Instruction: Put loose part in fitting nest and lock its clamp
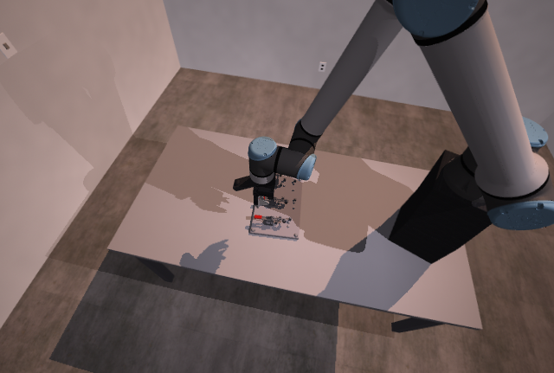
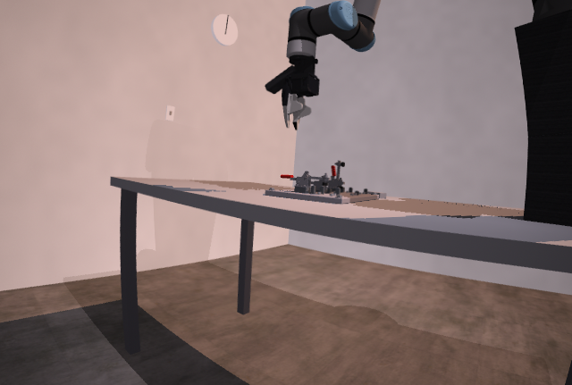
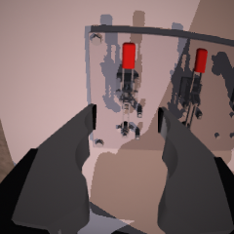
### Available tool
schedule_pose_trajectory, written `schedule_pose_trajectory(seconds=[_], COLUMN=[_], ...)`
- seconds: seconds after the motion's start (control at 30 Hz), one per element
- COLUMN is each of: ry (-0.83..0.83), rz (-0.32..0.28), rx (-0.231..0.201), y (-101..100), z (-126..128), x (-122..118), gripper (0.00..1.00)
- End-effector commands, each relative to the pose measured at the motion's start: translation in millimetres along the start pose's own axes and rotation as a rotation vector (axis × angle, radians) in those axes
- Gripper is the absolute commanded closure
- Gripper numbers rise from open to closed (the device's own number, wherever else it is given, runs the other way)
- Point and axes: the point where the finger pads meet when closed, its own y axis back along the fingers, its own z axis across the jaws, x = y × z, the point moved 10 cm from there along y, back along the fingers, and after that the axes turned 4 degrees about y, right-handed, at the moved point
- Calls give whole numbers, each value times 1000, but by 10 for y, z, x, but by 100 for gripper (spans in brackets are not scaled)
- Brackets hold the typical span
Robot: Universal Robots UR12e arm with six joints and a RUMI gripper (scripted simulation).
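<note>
My gripper (image 1: 259, 203) (image 2: 291, 127) (image 3: 127, 107) is open and empty, high above the fixture plate (image 1: 280, 231) (image 2: 302, 196) (image 3: 99, 73). In the wrist view, the end clamp's red handle (image 1: 258, 216) (image 3: 129, 56) and a second red handle (image 3: 201, 60) point towards the plate's far edge. In the exterior view, one red handle (image 2: 286, 176) lies flat and another red handle (image 2: 332, 171) stands upright, beside a raised bar with a dark tip (image 2: 341, 164). A small pale block (image 2: 382, 196) shows at the plate's right end; I cannot tell whether it is the loose part. Pad layouts are too small to read.
The fixture sits on the table (image 1: 201, 226) (image 2: 207, 200). Bolts (image 3: 96, 38) and small posts stand up from the plate. The arm covers the back of the fixture in the top view. The robot's dark pedestal (image 1: 429, 221) (image 2: 550, 117) stands at the table's right.
</note>
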Motion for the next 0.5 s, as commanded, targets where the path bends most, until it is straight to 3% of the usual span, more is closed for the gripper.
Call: schedule_pose_trajectory(seconds=[0.0, 0.3, 0.47], ry=[0, 0, 0], rz=[1, 1, 1], rx=[0, 0, 0], y=[-37, -244, -475], z=[1, 1, 1], x=[8, 8, 8], gripper=[72, 72, 72])
